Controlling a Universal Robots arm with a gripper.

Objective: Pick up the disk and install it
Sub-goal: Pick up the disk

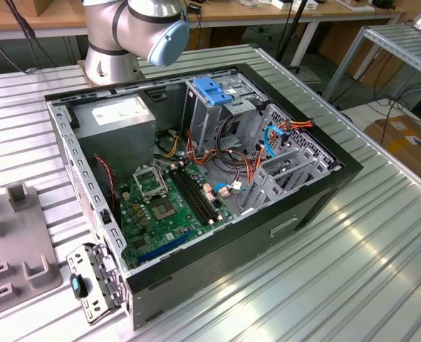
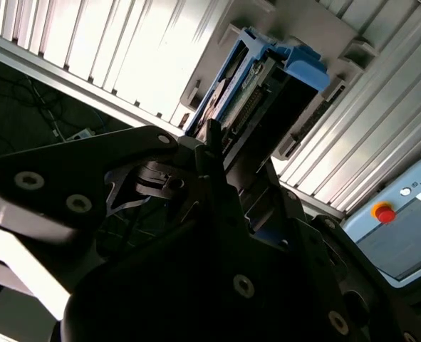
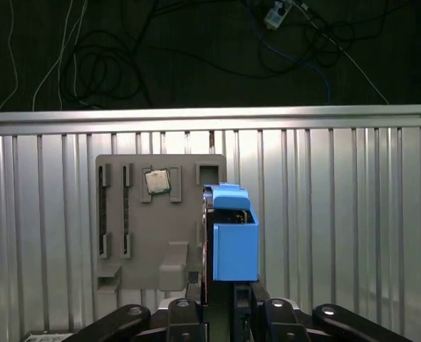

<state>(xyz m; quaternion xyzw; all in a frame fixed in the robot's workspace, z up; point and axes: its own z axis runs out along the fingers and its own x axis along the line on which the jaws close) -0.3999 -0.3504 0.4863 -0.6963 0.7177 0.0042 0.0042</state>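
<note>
While the disk (image 3: pixel 233 239) is held on edge clear of the grey holding fixture (image 3: pixel 142 235), gripped from above by its light-blue carrier, the arm's fingers (image 2: pixel 211 142) are hanging right at its near end. They are pinching it, not merely flanking it. A processor chip (image 3: pixel 157 181) is sitting in a pocket of the same fixture. The ribbed aluminium surface (image 1: pixel 352 271) is carrying the open computer case (image 1: pixel 317 192) beside the fixture, its drive cage (image 1: pixel 203 117) lying exposed. Workbenches (image 1: pixel 253 11) and a cardboard carton (image 1: pixel 402 135) are standing beyond.
</note>
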